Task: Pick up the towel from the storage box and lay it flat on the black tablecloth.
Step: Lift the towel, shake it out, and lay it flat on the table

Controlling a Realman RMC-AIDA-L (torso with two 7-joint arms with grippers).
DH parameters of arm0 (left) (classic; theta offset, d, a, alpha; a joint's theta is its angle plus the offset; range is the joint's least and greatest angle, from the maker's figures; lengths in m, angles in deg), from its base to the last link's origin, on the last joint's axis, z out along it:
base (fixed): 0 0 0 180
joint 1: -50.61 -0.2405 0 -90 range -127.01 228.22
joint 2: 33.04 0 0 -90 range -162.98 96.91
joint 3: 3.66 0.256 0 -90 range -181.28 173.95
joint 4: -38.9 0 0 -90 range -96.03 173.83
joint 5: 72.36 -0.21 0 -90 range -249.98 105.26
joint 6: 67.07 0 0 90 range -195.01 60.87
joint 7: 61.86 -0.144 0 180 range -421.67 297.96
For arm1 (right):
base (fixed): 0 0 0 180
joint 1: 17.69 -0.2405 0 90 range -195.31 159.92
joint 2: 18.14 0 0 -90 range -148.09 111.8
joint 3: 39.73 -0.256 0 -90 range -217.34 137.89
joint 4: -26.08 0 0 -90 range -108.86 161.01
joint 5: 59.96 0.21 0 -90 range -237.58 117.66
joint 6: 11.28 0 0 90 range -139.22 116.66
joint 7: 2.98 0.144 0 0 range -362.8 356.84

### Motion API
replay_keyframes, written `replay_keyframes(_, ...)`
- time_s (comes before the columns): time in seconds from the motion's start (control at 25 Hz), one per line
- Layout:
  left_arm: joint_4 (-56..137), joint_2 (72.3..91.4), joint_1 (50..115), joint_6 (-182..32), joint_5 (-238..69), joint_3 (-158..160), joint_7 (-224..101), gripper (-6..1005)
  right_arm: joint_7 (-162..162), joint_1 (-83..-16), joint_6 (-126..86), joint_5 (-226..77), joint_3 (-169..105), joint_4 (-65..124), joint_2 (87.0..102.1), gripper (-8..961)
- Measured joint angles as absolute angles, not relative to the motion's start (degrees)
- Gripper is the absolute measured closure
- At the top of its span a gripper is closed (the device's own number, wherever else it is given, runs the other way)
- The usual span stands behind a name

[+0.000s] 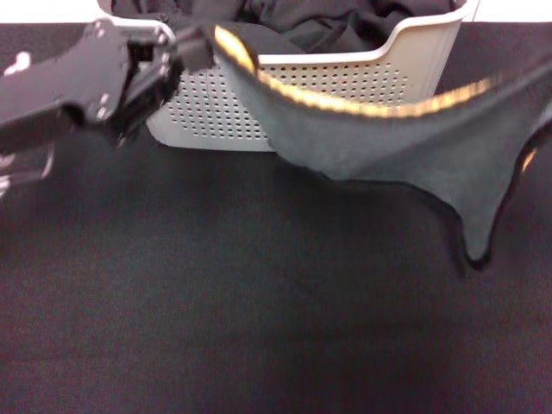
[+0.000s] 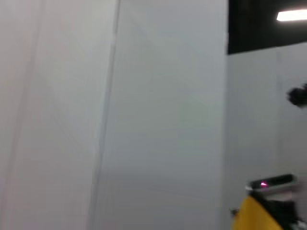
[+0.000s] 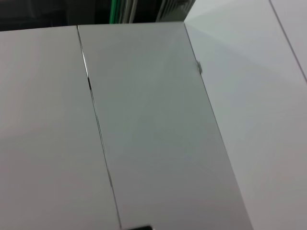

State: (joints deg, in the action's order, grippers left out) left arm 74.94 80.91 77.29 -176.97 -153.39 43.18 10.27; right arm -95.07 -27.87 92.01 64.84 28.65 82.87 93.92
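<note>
The grey-teal towel (image 1: 405, 151) hangs spread in the air in front of the storage box (image 1: 412, 62), its yellow-orange reverse showing along the top edge. My left gripper (image 1: 197, 47) is shut on the towel's left corner at the upper left of the head view. The towel's other top corner runs off the right edge of the head view, where my right gripper is out of view. A lower corner droops toward the black tablecloth (image 1: 216, 319). A yellow-orange piece of the towel (image 2: 256, 215) shows in the left wrist view.
Plain black garments (image 1: 302, 21) fill the storage box at the back. Both wrist views show mostly pale wall panels. A device with a pink light (image 2: 271, 183) shows in the left wrist view.
</note>
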Motion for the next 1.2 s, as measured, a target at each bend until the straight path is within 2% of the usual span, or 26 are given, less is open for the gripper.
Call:
replay_keyframes(0.2,76.6,78.81,74.0,-183.3,-154.7,43.7,12.8,968,-92.8,-19.2,92.2,68.1,35.0,91.9,93.98,898)
replay_keyframes(0.36,85.8,77.58,67.2,-183.8,-151.6,48.5,16.8,967,-91.2,-11.3,92.4,70.8,37.8,101.0,93.77,897)
replay_keyframes(0.52,88.7,76.81,65.1,-183.6,-150.8,49.2,19.4,967,-91.4,-10.1,92.4,70.2,37.3,98.3,94.22,896)
replay_keyframes(0.64,85.6,76.74,66.7,-181.7,-155.3,46.5,19.8,966,-95.0,-17.7,92.0,67.0,37.6,83.0,95.17,896)
replay_keyframes(0.76,81.4,77.84,69.9,-175.3,-165.6,41.8,19.0,965,-101.1,-27.8,91.0,62.5,37.6,65.3,96.6,895)
replay_keyframes(0.92,76.8,79.23,74.6,-164.4,-177.0,38.8,18.2,964,-109.0,-40.0,88.4,61.6,37.8,45.7,96.86,894)
replay_keyframes(1.04,75.8,79.92,76.2,-158.9,-180.4,38.7,18.5,964,-110.7,-42.7,85.6,61.6,37.7,41.9,96.91,893)
replay_keyframes(1.2,75.7,80.09,77.1,-154.9,-181.1,39.0,19.7,963,-111.0,-42.7,82.2,61.8,37.0,43.0,96.58,892)
